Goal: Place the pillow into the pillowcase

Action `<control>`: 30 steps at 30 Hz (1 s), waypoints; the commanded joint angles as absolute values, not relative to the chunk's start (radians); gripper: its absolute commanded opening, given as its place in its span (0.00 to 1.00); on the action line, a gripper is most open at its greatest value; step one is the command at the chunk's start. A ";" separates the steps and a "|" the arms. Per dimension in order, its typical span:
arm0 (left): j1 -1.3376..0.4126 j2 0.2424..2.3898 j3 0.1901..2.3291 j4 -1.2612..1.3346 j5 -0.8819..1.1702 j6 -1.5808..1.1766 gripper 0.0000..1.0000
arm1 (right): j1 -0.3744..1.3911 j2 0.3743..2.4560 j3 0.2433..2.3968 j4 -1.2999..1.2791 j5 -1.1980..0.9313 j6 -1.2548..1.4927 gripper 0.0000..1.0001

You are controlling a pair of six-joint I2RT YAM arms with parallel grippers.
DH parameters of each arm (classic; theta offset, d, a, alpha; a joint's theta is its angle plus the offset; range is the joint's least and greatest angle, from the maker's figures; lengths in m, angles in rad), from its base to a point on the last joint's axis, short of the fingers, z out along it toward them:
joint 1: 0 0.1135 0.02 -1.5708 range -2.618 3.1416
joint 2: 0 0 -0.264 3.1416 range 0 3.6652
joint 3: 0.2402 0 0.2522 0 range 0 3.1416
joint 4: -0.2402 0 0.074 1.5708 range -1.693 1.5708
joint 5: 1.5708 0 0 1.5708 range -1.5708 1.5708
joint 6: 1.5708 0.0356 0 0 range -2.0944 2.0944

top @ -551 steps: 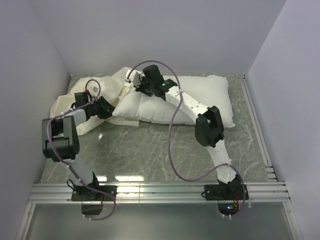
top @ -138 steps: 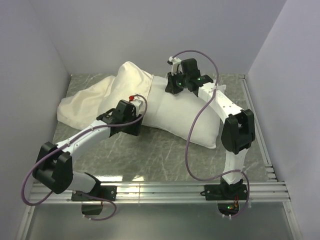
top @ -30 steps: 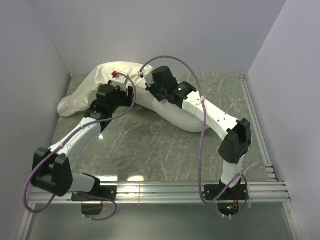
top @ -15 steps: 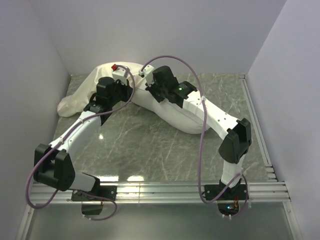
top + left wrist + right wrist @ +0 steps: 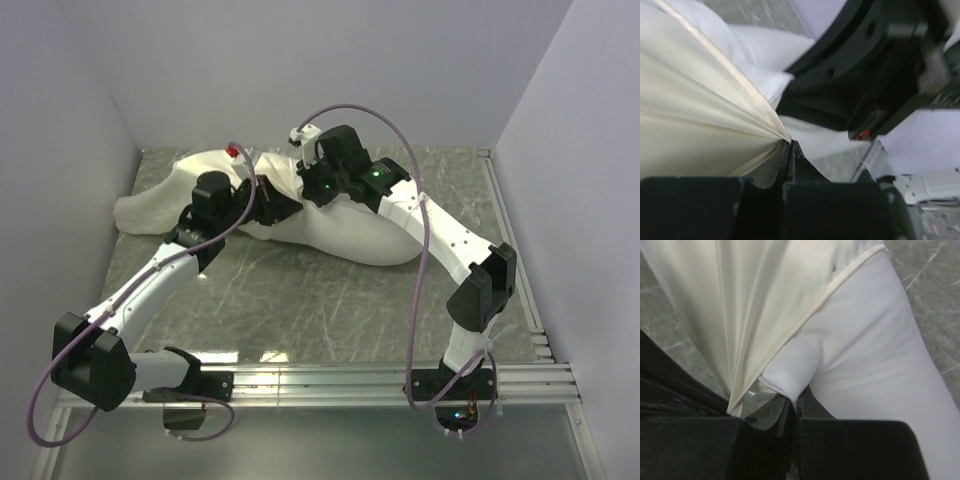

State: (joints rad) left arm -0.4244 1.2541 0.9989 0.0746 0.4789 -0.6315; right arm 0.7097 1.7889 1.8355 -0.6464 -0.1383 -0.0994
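Top view: the pillow (image 5: 360, 235) is seen lying across the far centre of the surface (image 5: 300, 300). Its left end is covered by the pillowcase (image 5: 165, 195), which is spread toward the far left. The left gripper (image 5: 278, 208) and right gripper (image 5: 308, 188) are set close together at the pillowcase mouth.

Left wrist: the left gripper (image 5: 790, 147) is closed, w/ cream pillowcase (image 5: 690, 115) folds pinched at its tips. The white pillow (image 5: 767, 47) is seen behind, and the right arm (image 5: 865, 60) is close by.

Right wrist: the right gripper (image 5: 794, 404) is closed on a white pillow (image 5: 875, 355) corner. The pillowcase (image 5: 740, 300) hem is laid across the pillow.
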 commanded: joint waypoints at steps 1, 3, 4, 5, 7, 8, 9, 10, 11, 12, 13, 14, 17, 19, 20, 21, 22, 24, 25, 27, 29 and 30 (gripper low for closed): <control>-0.492 1.174 0.912 0.170 0.666 -0.802 0.00 | 0.713 1.689 1.875 -0.479 -0.274 -0.015 0.00; -0.491 1.128 0.896 0.111 0.631 -0.740 0.00 | 0.716 1.633 1.818 -0.442 -0.278 -0.047 0.00; -0.489 1.111 0.894 0.038 0.627 -0.707 0.00 | 0.716 1.611 1.745 -0.425 -0.281 -0.061 0.00; -0.489 1.097 0.893 0.005 0.632 -0.637 0.00 | 0.715 1.589 1.711 -0.419 -0.291 -0.080 0.00; -0.489 1.066 0.913 -0.104 0.670 -0.548 0.01 | 0.716 1.543 1.620 -0.436 -0.319 -0.135 0.00; -0.489 1.062 0.928 -0.227 0.699 -0.416 0.02 | 0.716 1.530 1.588 -0.448 -0.368 -0.153 0.00; -0.488 1.055 0.975 -0.312 0.724 -0.332 0.10 | 0.718 1.491 1.553 -0.465 -0.385 -0.188 0.00; -0.489 1.051 0.995 -0.386 0.750 -0.255 0.16 | 0.719 1.471 1.486 -0.466 -0.402 -0.201 0.00; -0.489 1.042 1.009 -0.541 0.771 -0.101 0.25 | 0.722 1.450 1.456 -0.468 -0.426 -0.227 0.00; -0.489 1.016 1.035 -0.607 0.784 -0.025 0.47 | 0.729 1.412 1.428 -0.475 -0.434 -0.241 0.00; -0.489 0.999 1.045 -0.662 0.788 0.042 0.58 | 0.736 1.396 1.378 -0.476 -0.437 -0.255 0.00; -0.489 0.967 1.058 -0.728 0.773 0.107 0.69 | 0.745 1.382 1.353 -0.477 -0.436 -0.290 0.00; -0.489 0.954 1.182 -0.804 0.709 0.143 0.79 | 0.808 1.350 1.255 -0.509 -0.404 -0.391 0.00; -0.486 0.962 1.283 -0.824 0.669 0.108 0.78 | 0.874 1.330 1.173 -0.525 -0.361 -0.435 0.00; -0.485 0.962 1.310 -0.807 0.604 0.034 0.78 | 0.893 1.322 1.149 -0.529 -0.344 -0.460 0.00; -0.476 0.971 1.365 -0.793 0.583 0.008 0.78 | 0.909 1.309 1.128 -0.525 -0.330 -0.462 0.00; -0.472 0.979 1.386 -0.781 0.557 -0.041 0.78 | 0.931 1.302 1.099 -0.525 -0.328 -0.457 0.02; -0.471 1.029 1.442 -0.766 0.418 -0.139 0.78 | 0.945 1.281 1.075 -0.526 -0.324 -0.443 0.26; -0.465 1.054 1.454 -0.767 0.375 -0.173 0.78 | 0.959 1.273 1.062 -0.531 -0.316 -0.439 0.38; -0.422 1.126 1.473 -0.764 0.318 -0.183 0.78 | 0.966 1.247 1.074 -0.563 -0.304 -0.439 0.77; -0.393 1.191 1.482 -0.744 0.292 -0.190 0.80 | 0.966 1.215 1.121 -0.633 -0.299 -0.430 0.88; -0.379 1.224 1.511 -0.753 0.252 -0.184 0.79 | 0.965 1.201 1.187 -0.650 -0.304 -0.422 0.90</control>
State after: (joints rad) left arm -0.4202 1.1091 1.4830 -0.7399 0.4046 -0.1326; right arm 0.9756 1.2865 1.0679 -0.6140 -0.3401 -0.4240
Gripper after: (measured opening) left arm 0.793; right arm 0.875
